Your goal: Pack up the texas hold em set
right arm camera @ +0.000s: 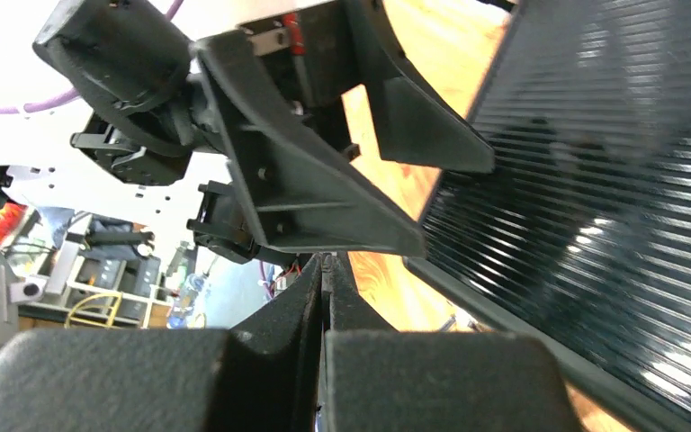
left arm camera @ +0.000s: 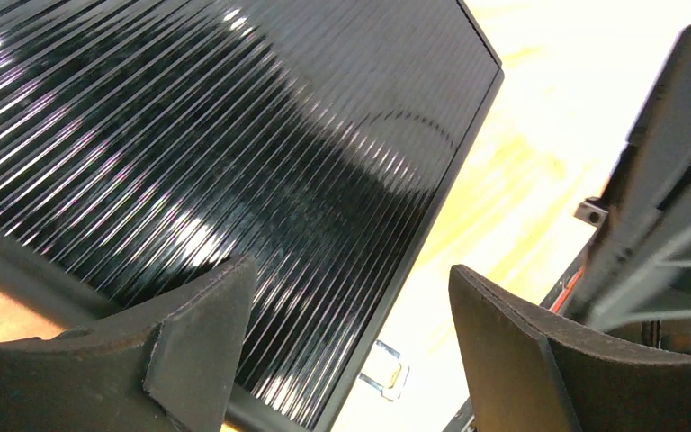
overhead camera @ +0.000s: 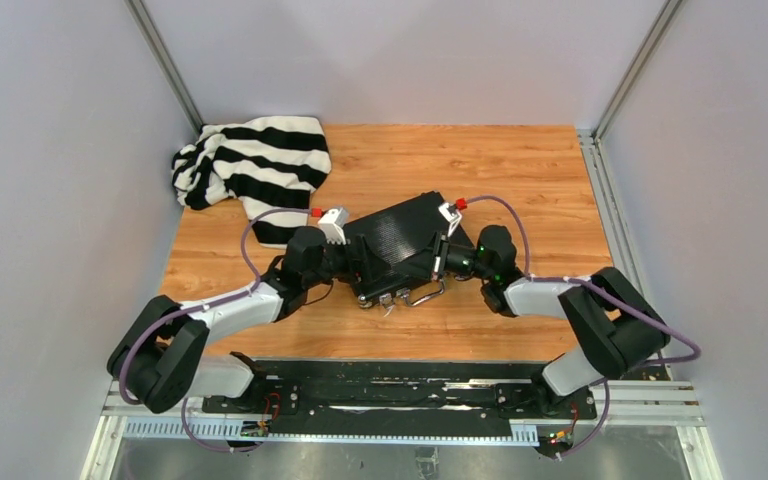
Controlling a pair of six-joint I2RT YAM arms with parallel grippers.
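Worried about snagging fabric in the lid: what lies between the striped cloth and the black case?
In the top view, bare wooden table separates striped cloth from case; the left arm's wrist and purple cable cross it.

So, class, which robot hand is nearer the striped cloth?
Left. The left hand is at the case's left side, the side facing the striped cloth; the right hand is at the case's right side, farther off.

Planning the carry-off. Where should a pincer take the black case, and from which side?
Probably the metal handle on the near edge of the case, approached from the robot's side. The closed lid is flat, ribbed and too broad to span, while the handle loop sticks out from that edge, thin enough to pinch.
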